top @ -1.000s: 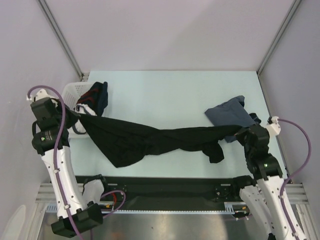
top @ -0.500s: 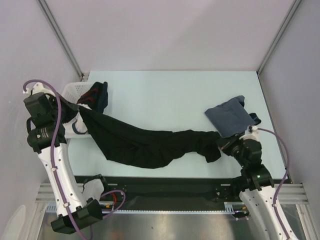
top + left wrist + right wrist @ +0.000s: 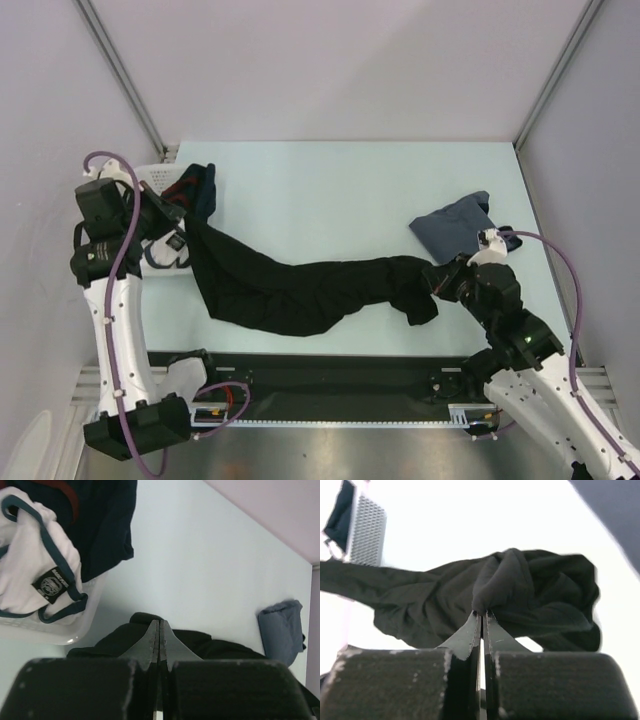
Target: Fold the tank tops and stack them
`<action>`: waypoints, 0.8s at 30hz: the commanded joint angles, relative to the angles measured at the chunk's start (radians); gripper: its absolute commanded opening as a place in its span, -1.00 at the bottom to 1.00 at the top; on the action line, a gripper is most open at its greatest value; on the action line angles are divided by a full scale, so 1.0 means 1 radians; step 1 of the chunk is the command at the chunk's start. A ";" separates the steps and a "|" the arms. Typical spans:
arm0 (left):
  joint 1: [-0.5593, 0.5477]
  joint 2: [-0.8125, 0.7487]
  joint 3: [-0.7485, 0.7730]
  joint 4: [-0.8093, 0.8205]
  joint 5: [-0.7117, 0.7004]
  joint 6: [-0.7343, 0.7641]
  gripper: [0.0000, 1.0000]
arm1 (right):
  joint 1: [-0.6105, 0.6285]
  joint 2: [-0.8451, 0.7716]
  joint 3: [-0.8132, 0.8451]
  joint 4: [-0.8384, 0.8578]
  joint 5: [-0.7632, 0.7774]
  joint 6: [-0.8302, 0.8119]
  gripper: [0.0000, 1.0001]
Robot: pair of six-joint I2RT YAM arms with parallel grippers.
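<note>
Black top (image 3: 300,290) is lying strung out along the near half of the desk (image 3: 330,190), sagging between the two claws. Left claw (image 3: 183,222) is pinching one end by the left edge, just beside the basket (image 3: 150,182). Right claw (image 3: 437,278) is pinching a bunched end toward the right edge, near the grey top (image 3: 458,232). Both are pressing tight on cloth. By my judgement the step is calling for even tension and a flat spread before any fold, since the bunched right end is risking creases.
</note>
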 commanded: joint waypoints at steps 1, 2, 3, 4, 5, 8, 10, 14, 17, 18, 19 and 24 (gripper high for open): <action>-0.059 0.027 -0.003 0.044 -0.014 0.037 -0.99 | 0.008 0.008 -0.007 0.112 -0.084 -0.095 -1.00; -0.070 0.035 -0.003 0.049 -0.008 0.039 -0.99 | 0.025 0.017 -0.031 0.159 -0.237 -0.107 -1.00; -0.096 0.041 -0.003 0.052 -0.007 0.041 -0.99 | 0.041 0.037 -0.047 0.249 -0.325 -0.121 -1.00; -0.113 0.054 0.000 0.056 -0.011 0.041 -0.99 | 0.080 0.085 -0.064 0.276 -0.418 -0.142 -1.00; -0.130 0.058 0.002 0.056 -0.016 0.042 -0.99 | 0.126 0.109 -0.067 0.282 -0.394 -0.147 -1.00; -0.205 0.087 0.017 0.064 -0.033 0.044 -0.99 | 0.385 0.149 -0.067 0.301 -0.220 -0.220 -1.00; -0.263 0.112 0.028 0.063 -0.045 0.044 -0.99 | 0.555 0.179 -0.052 0.330 -0.185 -0.260 -1.00; -0.328 0.143 0.069 0.052 -0.056 0.045 -0.99 | 0.799 0.338 0.030 0.342 -0.202 -0.433 -0.91; -0.349 0.141 0.095 0.043 -0.048 0.050 -0.99 | 0.933 0.409 0.120 0.267 0.032 -0.478 0.30; -0.357 0.140 0.101 0.037 -0.042 0.053 -0.99 | 0.931 0.429 0.154 0.250 0.080 -0.484 0.55; -0.362 0.137 0.116 0.029 -0.039 0.060 -0.99 | 0.918 0.436 0.166 0.253 0.108 -0.492 0.61; -0.392 0.123 0.149 -0.017 0.013 0.085 -0.99 | 0.590 0.495 0.246 0.354 -0.172 -0.500 0.53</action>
